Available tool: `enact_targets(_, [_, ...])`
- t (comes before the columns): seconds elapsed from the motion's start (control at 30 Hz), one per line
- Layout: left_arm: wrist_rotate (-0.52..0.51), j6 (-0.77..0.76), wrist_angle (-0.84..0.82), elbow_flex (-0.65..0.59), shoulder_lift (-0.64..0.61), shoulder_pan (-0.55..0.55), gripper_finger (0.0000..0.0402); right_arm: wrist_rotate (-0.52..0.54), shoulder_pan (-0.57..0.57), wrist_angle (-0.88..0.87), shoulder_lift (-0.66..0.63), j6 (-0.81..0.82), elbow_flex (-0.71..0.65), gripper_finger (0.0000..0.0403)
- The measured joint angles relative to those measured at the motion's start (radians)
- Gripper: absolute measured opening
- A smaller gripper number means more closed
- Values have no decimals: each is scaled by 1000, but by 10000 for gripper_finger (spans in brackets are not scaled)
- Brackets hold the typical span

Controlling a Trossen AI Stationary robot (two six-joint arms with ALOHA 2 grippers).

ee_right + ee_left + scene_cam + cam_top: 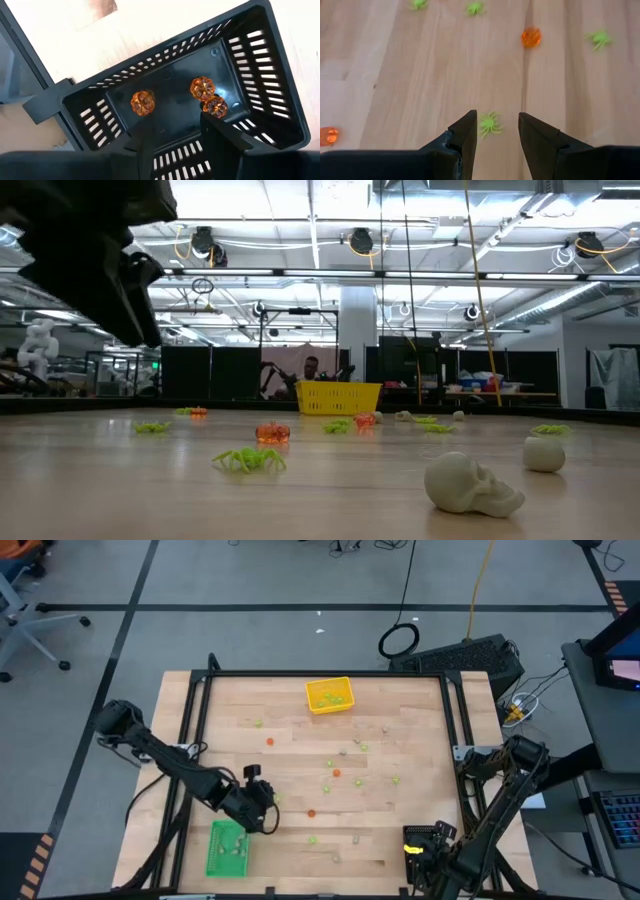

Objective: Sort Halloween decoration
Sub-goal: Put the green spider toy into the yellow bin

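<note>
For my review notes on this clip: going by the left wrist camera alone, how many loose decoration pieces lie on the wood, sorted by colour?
Light green spiders: 4
Orange pieces: 2
Total: 6

Two dark, matte, jointed arms with black cabling; each end effector (495, 145) with wedge-shaped black fingers.

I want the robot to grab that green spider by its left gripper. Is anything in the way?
No, nothing visible. The left gripper hangs open right over the green spider, with only bare wooden table around it.
</note>
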Motion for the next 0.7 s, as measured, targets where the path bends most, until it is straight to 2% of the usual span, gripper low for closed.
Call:
enact_targets(0.2, [24, 26, 18, 0, 78, -3, 154, 2, 0, -2, 0, 33, 2, 141])
enact_targets(0.37, [18, -3, 20, 8, 151, 21, 157, 21, 1, -22, 0, 38, 54, 141])
enact_targets(0.53, [43, -3, 59, 13, 191, 51, 157, 139, 2, -56, -1, 27, 135, 141])
enact_targets(0.7, [87, -4, 68, 14, 214, 85, 157, 303, 3, -34, -2, -64, 170, 141])
